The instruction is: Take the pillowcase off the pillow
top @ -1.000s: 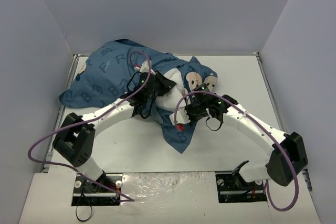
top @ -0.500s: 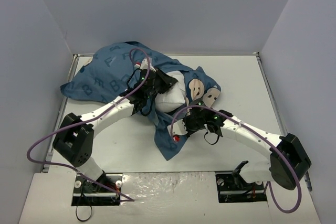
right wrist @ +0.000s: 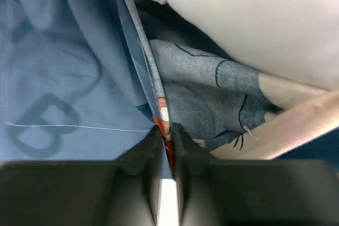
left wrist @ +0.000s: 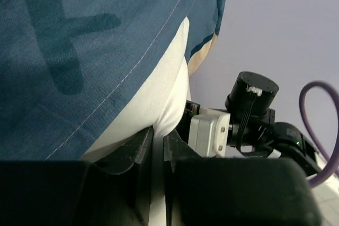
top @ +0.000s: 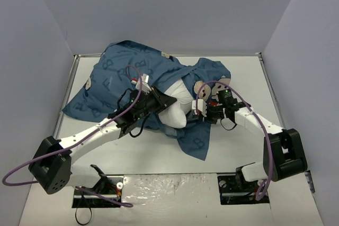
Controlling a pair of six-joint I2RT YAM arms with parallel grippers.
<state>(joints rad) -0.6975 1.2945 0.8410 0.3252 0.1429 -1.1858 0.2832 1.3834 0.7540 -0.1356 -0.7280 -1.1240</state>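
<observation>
The dark-blue pillowcase (top: 122,75) lies bunched across the back left of the table, with a flap hanging toward the front (top: 196,138). The white pillow (top: 179,104) pokes out of its opening in the middle. My left gripper (top: 167,101) is shut on a fold of the pillow's white fabric (left wrist: 159,104), seen pinched between its jaws (left wrist: 158,144). My right gripper (top: 198,111) is shut on the pillowcase's hem, where a red and cream print shows (right wrist: 165,120), between its jaws (right wrist: 167,136). The pillow (right wrist: 254,19) bulges just above that grip.
The white table (top: 243,78) is boxed in by pale blue-grey walls at the back (top: 169,14) and both sides. A purple cable (top: 132,75) loops over the left wrist and another arcs above the right wrist (top: 222,84). The two grippers sit close together.
The right gripper has moved back and right with the pillowcase hem. The left arm has swung lower and leftward while holding the pillow. The cloth has spread over the back left, and more white pillow shows.
</observation>
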